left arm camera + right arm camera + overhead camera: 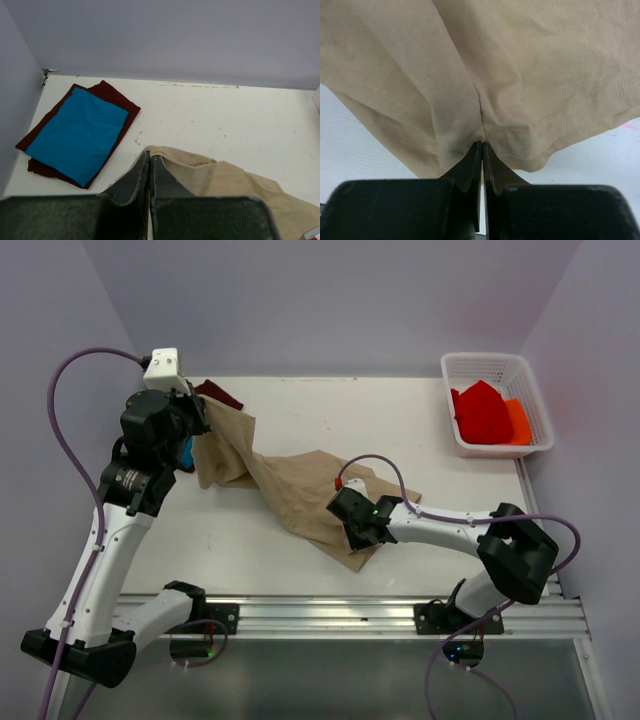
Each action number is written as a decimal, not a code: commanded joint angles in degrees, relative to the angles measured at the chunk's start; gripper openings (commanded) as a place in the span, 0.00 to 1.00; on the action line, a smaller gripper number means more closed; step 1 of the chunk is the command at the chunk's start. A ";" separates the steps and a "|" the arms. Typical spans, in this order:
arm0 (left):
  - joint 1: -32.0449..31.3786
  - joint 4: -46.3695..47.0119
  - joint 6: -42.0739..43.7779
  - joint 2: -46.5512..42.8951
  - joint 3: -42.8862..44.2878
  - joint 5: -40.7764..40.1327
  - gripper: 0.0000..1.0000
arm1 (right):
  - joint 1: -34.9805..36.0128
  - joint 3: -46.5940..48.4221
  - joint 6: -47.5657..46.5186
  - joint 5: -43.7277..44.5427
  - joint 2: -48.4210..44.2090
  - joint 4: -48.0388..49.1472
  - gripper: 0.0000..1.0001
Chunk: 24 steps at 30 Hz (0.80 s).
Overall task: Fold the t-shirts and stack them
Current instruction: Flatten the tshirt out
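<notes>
The tan t-shirt stretches in a rumpled band from the back left to the middle of the table. My left gripper is shut on its hemmed edge and holds that end lifted at the back left. The right gripper is shut on a bunched fold of the tan t-shirt near the front end of the cloth. A folded blue t-shirt lies on top of a folded maroon t-shirt in the back left corner, mostly hidden by the left arm in the top view.
A white basket at the back right holds red and orange cloth. Walls close the table on the left, back and right. A metal rail runs along the near edge.
</notes>
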 commanded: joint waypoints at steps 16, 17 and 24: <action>-0.18 3.43 -0.94 -1.00 -0.62 0.60 0.00 | 2.06 6.05 -0.31 3.54 -6.51 -4.66 0.00; -0.18 3.43 -0.94 -0.91 -0.62 0.60 0.00 | 2.06 6.23 -0.66 3.72 -7.29 -4.83 0.00; -0.18 3.43 -0.76 -1.00 0.08 0.77 0.00 | 2.06 12.55 -2.06 15.66 -14.49 -7.73 0.00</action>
